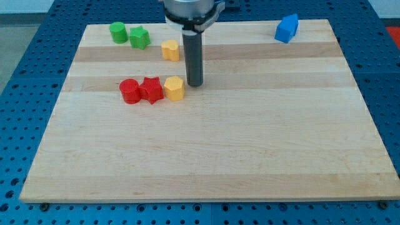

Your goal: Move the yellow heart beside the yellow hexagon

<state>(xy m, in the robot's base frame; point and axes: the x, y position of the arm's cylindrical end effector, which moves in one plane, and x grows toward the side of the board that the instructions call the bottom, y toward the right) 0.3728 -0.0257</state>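
A yellow block that looks like the heart lies near the view's top, left of my rod. A yellow block that looks like the hexagon lies lower, touching a red star. My tip rests on the board just right of the yellow hexagon, close to it or touching it, and below right of the yellow heart. The two yellow blocks are about one block-length apart, the heart nearer the view's top.
A red round block sits against the red star's left side. A green round block and a green star lie at the top left. A blue block sits at the top right. The wooden board lies on a blue perforated table.
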